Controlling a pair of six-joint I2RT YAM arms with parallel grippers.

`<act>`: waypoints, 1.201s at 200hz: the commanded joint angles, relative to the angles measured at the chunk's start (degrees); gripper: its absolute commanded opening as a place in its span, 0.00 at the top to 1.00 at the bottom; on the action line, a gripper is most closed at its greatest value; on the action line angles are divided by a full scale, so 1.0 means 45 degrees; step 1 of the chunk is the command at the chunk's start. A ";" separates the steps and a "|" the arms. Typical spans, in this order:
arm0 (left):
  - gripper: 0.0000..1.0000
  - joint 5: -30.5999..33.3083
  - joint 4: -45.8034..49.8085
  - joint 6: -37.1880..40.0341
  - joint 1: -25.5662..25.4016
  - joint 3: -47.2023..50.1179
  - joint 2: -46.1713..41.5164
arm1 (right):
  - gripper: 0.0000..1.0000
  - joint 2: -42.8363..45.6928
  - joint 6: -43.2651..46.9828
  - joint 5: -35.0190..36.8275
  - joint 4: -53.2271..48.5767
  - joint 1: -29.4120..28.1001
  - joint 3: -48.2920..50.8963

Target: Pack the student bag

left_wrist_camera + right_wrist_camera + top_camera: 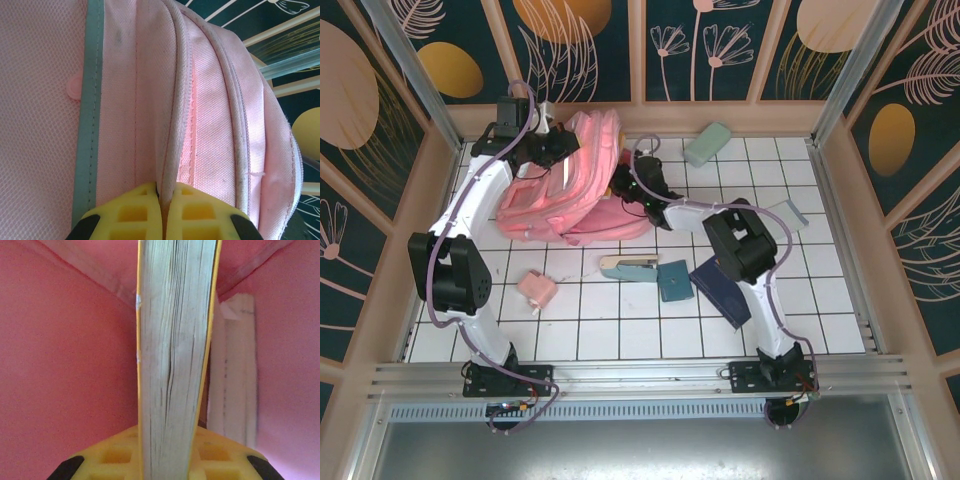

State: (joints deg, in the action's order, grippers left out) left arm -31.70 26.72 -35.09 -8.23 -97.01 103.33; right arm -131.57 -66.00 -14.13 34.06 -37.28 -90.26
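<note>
The student bag [570, 190], a large soft pink backpack, lies at the back left of the tiled table. My left gripper [554, 152] sits at its upper edge. In the left wrist view its yellow fingers [135, 212] are shut on a piped fold of the bag [175, 125] beside the pale reflective strip [91, 110]. My right gripper [623, 186] reaches into the bag's opening from the right. Surrounded by the pink lining [65, 355], my right gripper [172, 455] is shut on a yellow-covered book [172, 340], page edges facing the camera. A white stack of pages [235, 370] stands just right of it.
On the tiles lie a small pink pouch [536, 289], a cream and teal stapler-like item [628, 267], a small teal book [674, 281] and a dark navy notebook [720, 292]. A pale green case [707, 145] sits at the back, a pale slab [787, 214] at the right.
</note>
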 commanded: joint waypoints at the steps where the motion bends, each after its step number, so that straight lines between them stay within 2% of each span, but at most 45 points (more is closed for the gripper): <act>1: 1.00 -0.0544 -0.1357 -0.0152 0.0130 -0.0045 -0.0677 | 0.99 -0.0828 -0.0278 -0.0725 0.0349 -0.0239 -0.1805; 7: 1.00 -0.0540 -0.1365 -0.0132 0.0129 -0.0015 -0.0677 | 0.94 -0.1114 -0.0209 -0.0787 0.0029 -0.0297 -0.2304; 20: 1.00 -0.0497 -0.1348 -0.0093 0.0129 0.0032 -0.0684 | 0.74 -0.1651 0.0087 -0.0982 -0.1129 -0.0382 -0.3492; 32: 1.00 -0.0411 -0.1328 -0.0055 0.0129 0.0102 -0.0646 | 0.63 -0.1892 0.0560 -0.1105 -0.2221 -0.0444 -0.4329; 49: 1.00 -0.0358 -0.1328 0.0009 0.0127 0.0188 -0.0638 | 0.55 -0.1670 0.1070 -0.1009 -0.3032 -0.0456 -0.4338; 81: 1.00 -0.0086 -0.1197 0.0245 0.0130 0.0250 -0.0624 | 0.44 -0.0294 0.1548 -0.0473 -0.3181 -0.0276 -0.2520; 105: 1.00 0.0017 -0.1133 0.0376 0.0140 0.0304 -0.0594 | 0.44 0.0495 0.2105 -0.0158 -0.3680 -0.0161 -0.1790; 126: 1.00 -0.0013 -0.1257 0.0372 0.0147 0.0457 -0.0579 | 0.49 0.0644 0.2429 -0.0208 -0.4083 -0.0100 -0.1643; 151: 1.00 -0.0160 -0.1516 0.0241 0.0136 0.0706 -0.0603 | 0.59 0.0300 0.2091 -0.0585 -0.3938 -0.0002 -0.1672; 177: 1.00 -0.0260 -0.1597 0.0198 0.0132 0.0806 -0.0599 | 0.76 -0.0555 0.1990 -0.0805 -0.4555 -0.0007 -0.2492; 214: 1.00 -0.0467 -0.1757 0.0065 0.0129 0.0874 -0.0591 | 0.81 -0.1640 0.1567 -0.0913 -0.5148 -0.0006 -0.3292; 240: 1.00 -0.0553 -0.1889 -0.0033 0.0130 0.0972 -0.0630 | 0.81 -0.2198 0.1526 -0.0672 -0.5813 -0.0148 -0.4046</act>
State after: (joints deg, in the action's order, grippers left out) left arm -33.67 22.44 -34.94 -8.25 -92.99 103.20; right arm -138.39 -58.06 -17.26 11.94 -37.50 -104.57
